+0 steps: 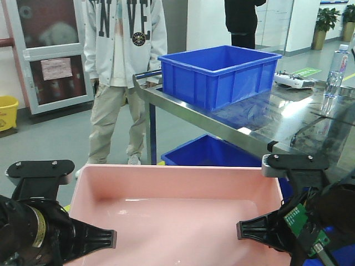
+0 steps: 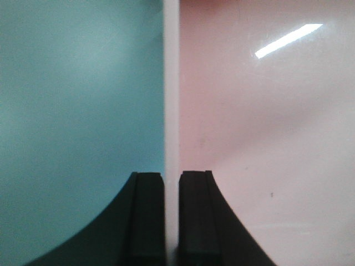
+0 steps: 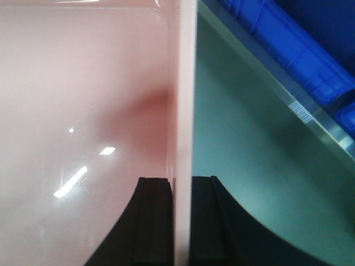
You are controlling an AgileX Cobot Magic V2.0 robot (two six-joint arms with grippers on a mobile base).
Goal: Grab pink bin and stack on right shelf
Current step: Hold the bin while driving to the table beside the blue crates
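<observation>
Jaws nearly closed, left jaws pinching pink bin by left wall, right jaws pinching right wall

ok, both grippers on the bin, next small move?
Probably lift and swing right. Left gripper and right gripper each pinch a wall of the bin; the shelf sits ahead-right, with some bare deck beside the blue crate.

You can read only the large dark letters "N" and "VE" across the standing person's pale jacket. The pink notice on the door is too blurred.
</observation>
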